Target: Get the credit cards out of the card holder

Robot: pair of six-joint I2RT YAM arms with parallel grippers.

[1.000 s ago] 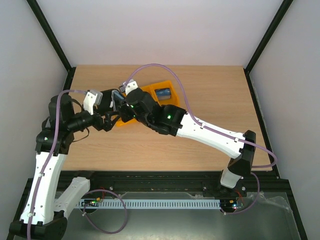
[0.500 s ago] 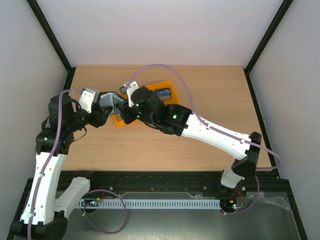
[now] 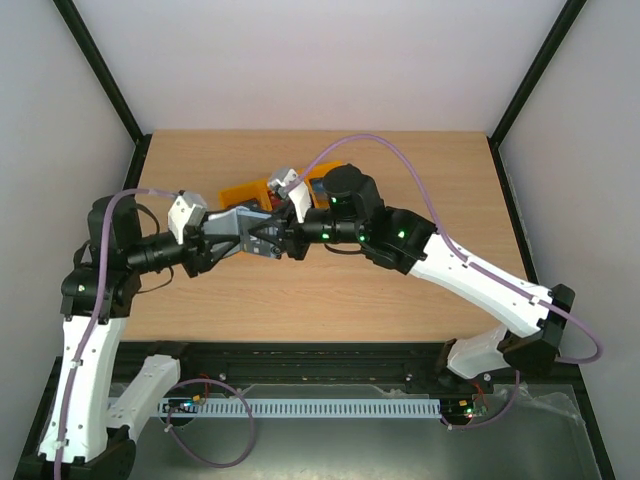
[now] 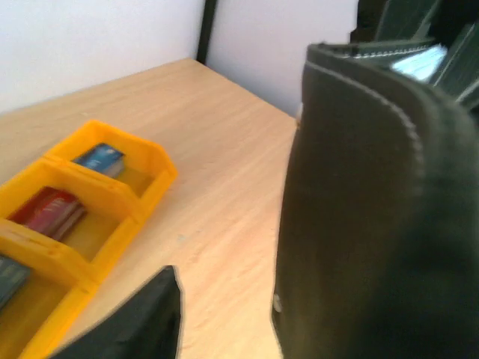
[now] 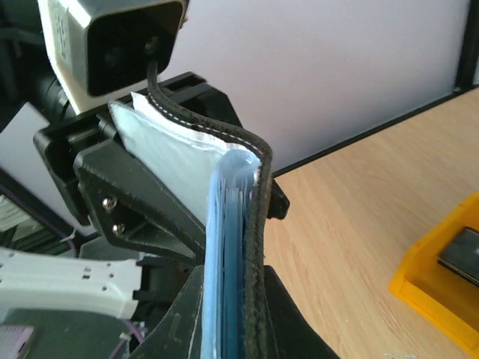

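The black card holder [image 3: 252, 233] hangs opened above the table between both grippers. My right gripper [image 5: 232, 299] is shut on one half of it, whose blue-grey pockets [image 5: 224, 247] show edge-on. The other flap [image 5: 168, 149] bends away toward my left gripper [image 3: 228, 241]. In the left wrist view the card holder [image 4: 374, 224] fills the right side and hides one finger. The other finger [image 4: 146, 321] stands apart from it, so my left gripper [image 4: 232, 299] is open. Blue [image 4: 101, 158], red [image 4: 51, 212] and dark grey [image 4: 7, 277] credit cards lie in the yellow bin [image 4: 142, 196].
The yellow bin [image 3: 245, 190] with its compartments sits on the wooden table [image 3: 420, 170] just behind the grippers; its corner [image 5: 441, 299] shows in the right wrist view. Black frame posts stand at the table's back corners. Grey walls close both sides.
The card holder has come forward off the bin toward the near side, carried by my right gripper. My left gripper has followed it and its jaws have narrowed.
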